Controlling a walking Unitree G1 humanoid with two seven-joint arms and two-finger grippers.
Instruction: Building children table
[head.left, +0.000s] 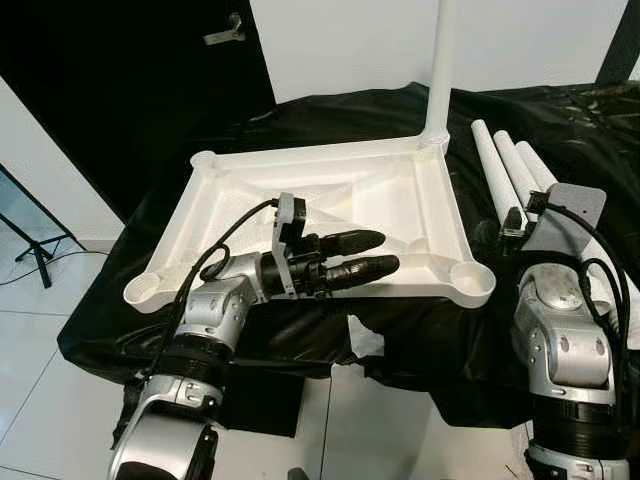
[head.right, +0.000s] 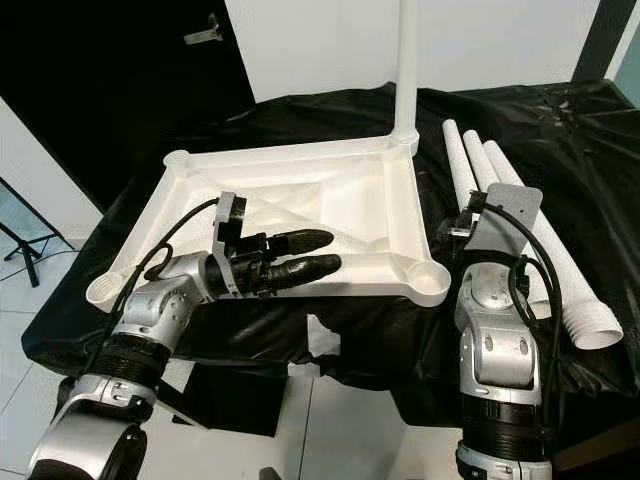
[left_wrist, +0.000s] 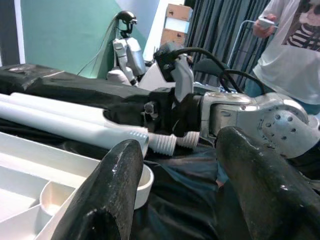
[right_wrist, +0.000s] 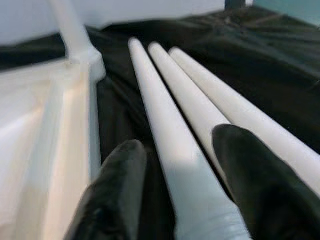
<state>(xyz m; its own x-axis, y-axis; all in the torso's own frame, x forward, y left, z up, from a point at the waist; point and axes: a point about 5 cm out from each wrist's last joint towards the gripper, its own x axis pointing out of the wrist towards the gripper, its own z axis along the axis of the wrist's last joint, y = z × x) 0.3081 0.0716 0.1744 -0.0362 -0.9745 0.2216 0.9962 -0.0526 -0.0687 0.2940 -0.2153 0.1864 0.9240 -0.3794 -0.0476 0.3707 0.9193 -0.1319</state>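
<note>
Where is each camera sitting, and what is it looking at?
Left eye view: on the robot's head, looking down at the upside-down white tabletop, with both silver arms showing.
Right eye view: the other head eye, same scene, three loose white legs beside the tabletop.
Left wrist view: on the left arm, looking along the open left gripper across at the right arm.
Right wrist view: on the right arm, its open right gripper straddling one leg.
Shared: both wrist views show the legs.

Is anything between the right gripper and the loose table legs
Nothing visible. The right gripper is open, its fingers straddling the nearest of the three loose legs lying on the black cloth beside the tabletop.
</note>
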